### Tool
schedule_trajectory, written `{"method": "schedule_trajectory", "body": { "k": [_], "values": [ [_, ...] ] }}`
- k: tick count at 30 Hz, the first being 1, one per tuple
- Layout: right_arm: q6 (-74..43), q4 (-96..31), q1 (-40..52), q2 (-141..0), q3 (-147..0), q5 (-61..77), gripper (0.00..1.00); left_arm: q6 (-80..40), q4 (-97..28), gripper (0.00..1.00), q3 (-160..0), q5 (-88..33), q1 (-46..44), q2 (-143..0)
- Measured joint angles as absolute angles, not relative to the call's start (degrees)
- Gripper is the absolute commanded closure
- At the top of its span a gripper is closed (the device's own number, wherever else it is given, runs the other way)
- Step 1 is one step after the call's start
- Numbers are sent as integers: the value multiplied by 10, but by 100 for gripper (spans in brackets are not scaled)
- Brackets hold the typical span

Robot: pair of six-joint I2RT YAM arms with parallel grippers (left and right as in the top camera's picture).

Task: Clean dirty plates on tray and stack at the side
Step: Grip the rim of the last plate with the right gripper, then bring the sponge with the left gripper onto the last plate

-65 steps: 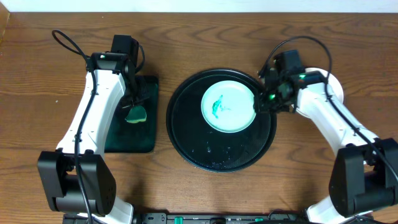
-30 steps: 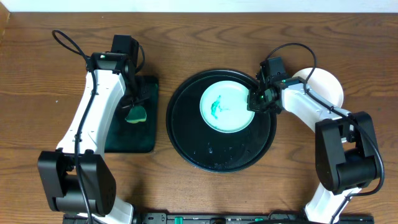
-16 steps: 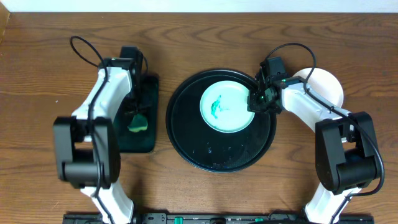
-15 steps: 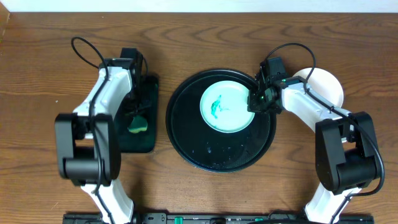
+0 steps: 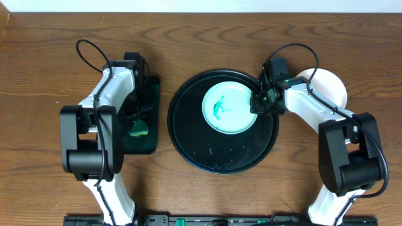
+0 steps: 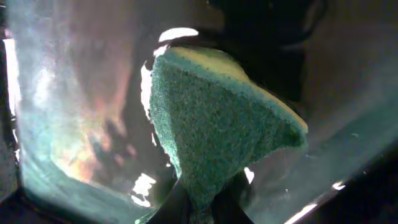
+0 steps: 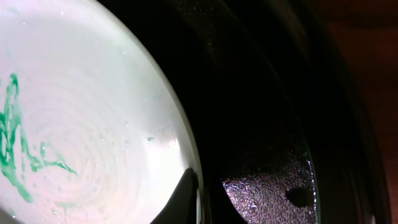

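A pale mint-green plate [image 5: 229, 108] with a teal smear lies in the far part of the round black tray [image 5: 213, 157]. My right gripper [image 5: 256, 104] is shut on its right rim. In the right wrist view the rim of the plate [image 7: 81, 112] sits between my fingertips [image 7: 198, 190], over the wet tray floor [image 7: 267, 186]. A white plate [image 5: 330, 88] lies on the table at the right, partly under my right arm. A third plate is not visible. My left gripper [image 5: 136, 119] is shut on a green sponge [image 5: 137, 128], pinched at its lower end [image 6: 211, 124].
A small black rectangular tray [image 5: 125, 144] lies left of the round tray, under the sponge; its wet floor [image 6: 62, 124] shows in the left wrist view. Water drops dot the round tray's front part. Cables loop behind both arms.
My right gripper came down onto the plate's rim and then held still. My left arm swung round, carrying the sponge a little toward the front of the small tray.
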State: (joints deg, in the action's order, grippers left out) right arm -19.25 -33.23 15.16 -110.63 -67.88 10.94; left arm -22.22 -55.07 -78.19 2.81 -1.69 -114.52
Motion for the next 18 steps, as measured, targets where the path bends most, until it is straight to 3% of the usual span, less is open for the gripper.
{"method": "schedule_trajectory", "body": {
  "k": [12,18],
  "values": [
    [-192,-333,152,-1106,-679,110,99,-222,-551,93,-781,18,-40,-907],
    [-192,-333,152,-1106,-679,110,99,-201,-525,93,-781,-125,-43,-904]
  ]
}}
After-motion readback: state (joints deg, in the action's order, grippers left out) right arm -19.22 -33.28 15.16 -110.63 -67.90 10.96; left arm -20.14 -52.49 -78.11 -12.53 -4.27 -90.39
